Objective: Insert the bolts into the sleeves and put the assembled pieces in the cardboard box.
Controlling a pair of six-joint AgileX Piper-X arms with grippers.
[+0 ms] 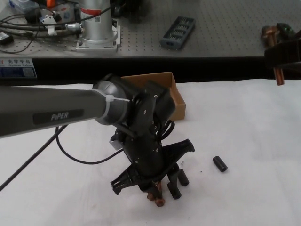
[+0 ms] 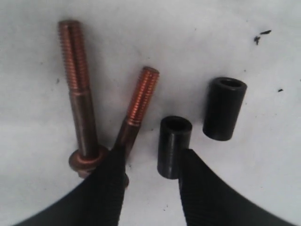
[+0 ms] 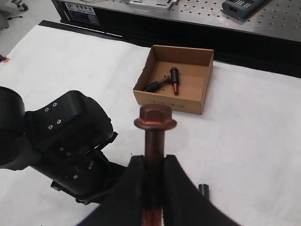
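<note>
Left wrist view shows 2 bolts, 2 sleeves.

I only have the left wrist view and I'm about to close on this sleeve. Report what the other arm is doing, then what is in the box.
Observer: The right gripper is shut on a copper bolt and is raised off the bench, apart from your arm.
Operator: Now the box.
Observer: The cardboard box holds two assembled pieces, lying on its floor.
Operator: List any loose parts outside my frame.
Observer: A third sleeve lies alone on the white cloth, off to the side of your gripper.
</note>
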